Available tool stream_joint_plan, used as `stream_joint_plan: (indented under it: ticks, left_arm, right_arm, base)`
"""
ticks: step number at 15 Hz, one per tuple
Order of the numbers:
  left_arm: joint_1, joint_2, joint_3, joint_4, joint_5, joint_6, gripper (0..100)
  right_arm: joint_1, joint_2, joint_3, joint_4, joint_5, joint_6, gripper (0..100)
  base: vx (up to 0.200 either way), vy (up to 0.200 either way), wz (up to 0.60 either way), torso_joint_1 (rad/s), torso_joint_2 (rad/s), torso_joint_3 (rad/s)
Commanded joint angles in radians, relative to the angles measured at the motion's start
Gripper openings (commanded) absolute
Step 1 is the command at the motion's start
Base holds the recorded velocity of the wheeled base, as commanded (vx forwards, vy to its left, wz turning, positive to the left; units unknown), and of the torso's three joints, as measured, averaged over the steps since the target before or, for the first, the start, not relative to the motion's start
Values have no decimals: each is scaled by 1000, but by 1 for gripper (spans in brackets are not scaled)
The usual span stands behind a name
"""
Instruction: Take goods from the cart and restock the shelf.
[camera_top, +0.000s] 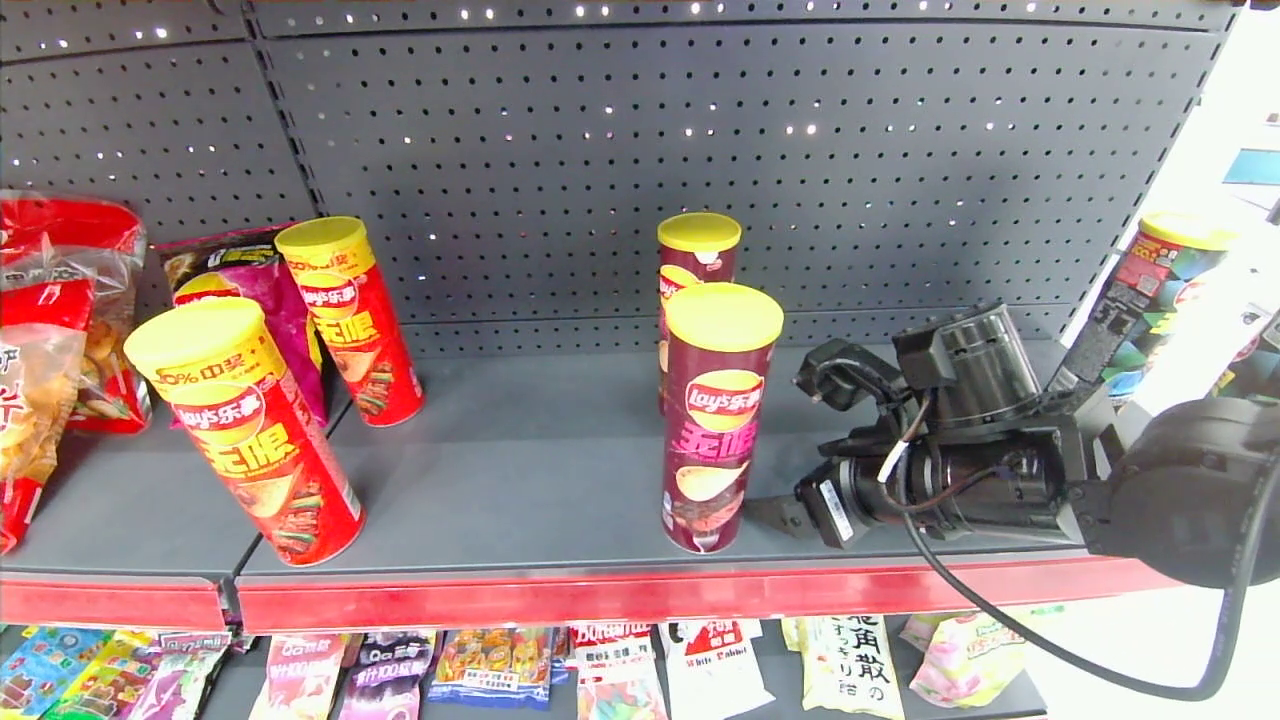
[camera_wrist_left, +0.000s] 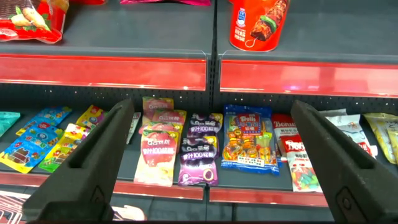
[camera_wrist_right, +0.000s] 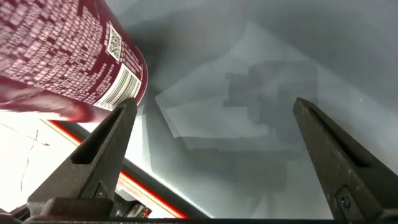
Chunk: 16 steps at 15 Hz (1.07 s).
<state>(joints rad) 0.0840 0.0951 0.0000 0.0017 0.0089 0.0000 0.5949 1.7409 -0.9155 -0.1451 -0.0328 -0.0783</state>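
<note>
A maroon chip can (camera_top: 720, 420) with a yellow lid stands upright near the front edge of the grey shelf board (camera_top: 520, 450). A second maroon can (camera_top: 697, 250) stands right behind it. My right gripper (camera_top: 780, 515) lies low on the shelf just right of the front can's base. In the right wrist view it is open (camera_wrist_right: 214, 106), and the can (camera_wrist_right: 68, 56) stands just outside one fingertip with nothing between the jaws. My left gripper (camera_wrist_left: 211, 107) is open and empty, facing the lower shelf's snack bags (camera_wrist_left: 186, 149) below a red can (camera_wrist_left: 258, 25).
Two red chip cans (camera_top: 250, 440) (camera_top: 345, 315) and snack bags (camera_top: 60, 320) fill the shelf's left part. Another yellow-lidded can (camera_top: 1160, 270) leans beyond the shelf's right end. A red price strip (camera_top: 640, 595) runs along the front edge. Bare shelf lies between the red and maroon cans.
</note>
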Motion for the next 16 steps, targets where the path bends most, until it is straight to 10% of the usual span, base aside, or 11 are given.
stream_joint_plan:
  ticks: [1,16]
  left_arm:
    - [0,2,0,0,0,0,100]
    - [0,2,0,0,0,0,100]
  right_arm:
    - [6,2,-2,-1,1,0,100]
    - [17,-6,4,-1,-1,3,100]
  base:
    - [0,0,0,0,0,0]
    - [0,0,0,0,0,0]
